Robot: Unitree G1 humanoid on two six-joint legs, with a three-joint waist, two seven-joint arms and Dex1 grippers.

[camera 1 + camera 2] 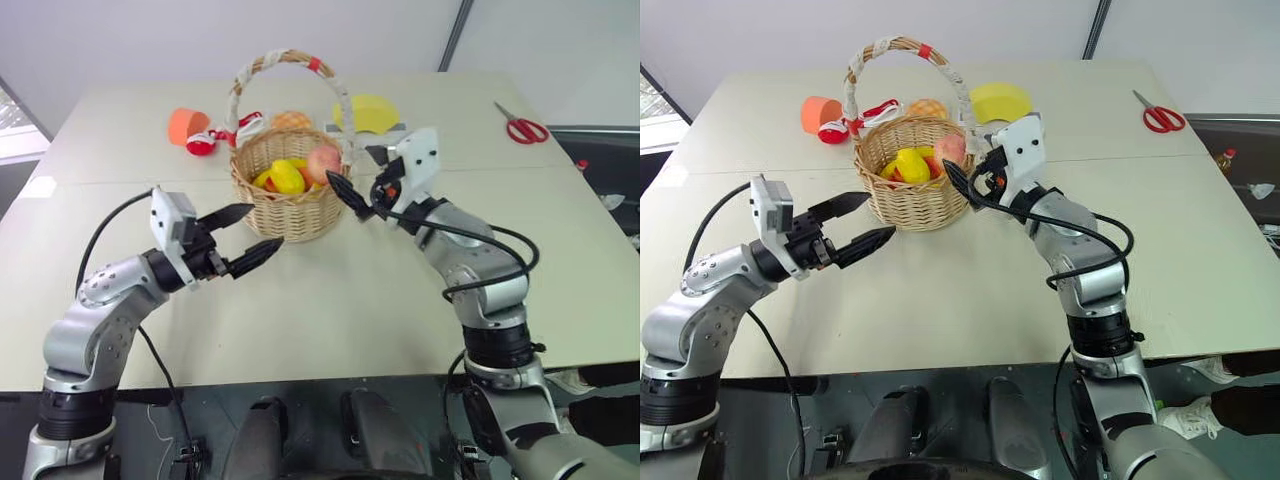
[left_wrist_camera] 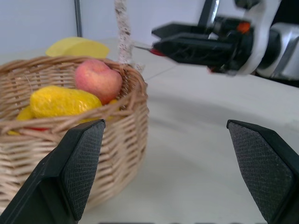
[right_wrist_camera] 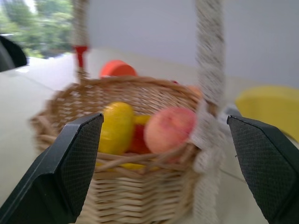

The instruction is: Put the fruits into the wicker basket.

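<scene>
The wicker basket [image 1: 285,205] stands mid-table with its arched handle upright. Inside lie a yellow lemon-like fruit [image 1: 287,176], a pink peach [image 1: 323,160] and a red-orange fruit [image 3: 138,138] wedged between them. My left gripper [image 1: 263,226] hovers open just in front of the basket's near left side, empty. On the basket's right, beside the rim and handle foot, my right gripper [image 1: 352,182] is open with nothing between its fingers. The right wrist view looks past its fingertips [image 3: 77,158] straight at the basket.
Behind the basket sit an orange cup [image 1: 183,124], a red-and-white item [image 1: 205,143], a tan bun [image 1: 291,120] and a yellow half-round block [image 1: 368,113]. Red scissors [image 1: 522,128] lie at the far right. Open tabletop [image 1: 330,300] spreads in front.
</scene>
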